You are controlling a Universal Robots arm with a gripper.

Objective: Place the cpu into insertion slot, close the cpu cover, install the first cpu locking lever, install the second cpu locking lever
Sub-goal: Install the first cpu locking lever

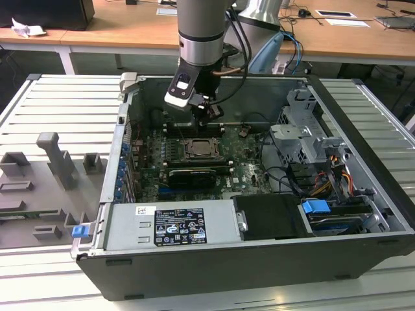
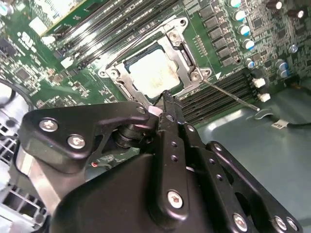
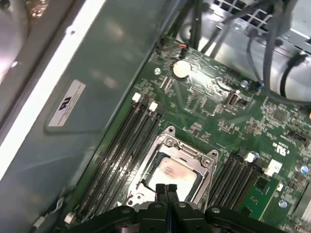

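Ribbed bench (image 1: 58,110), open computer case (image 1: 214,272): the cpu (image 3: 170,174) is seated in the insertion slot (image 2: 129,62), the cpu cover (image 3: 188,154) lowered over it, the end effector (image 3: 167,189) clenched empty at the cover's edge; with one lever (image 2: 231,95) unlatched, the first-lever step is judged in hand, a sure catch on that thin wire needed.

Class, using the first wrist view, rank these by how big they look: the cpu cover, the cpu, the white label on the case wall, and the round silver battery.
1. cpu cover
2. cpu and white label: too alike to rank, and the cpu is partly hidden
3. round silver battery
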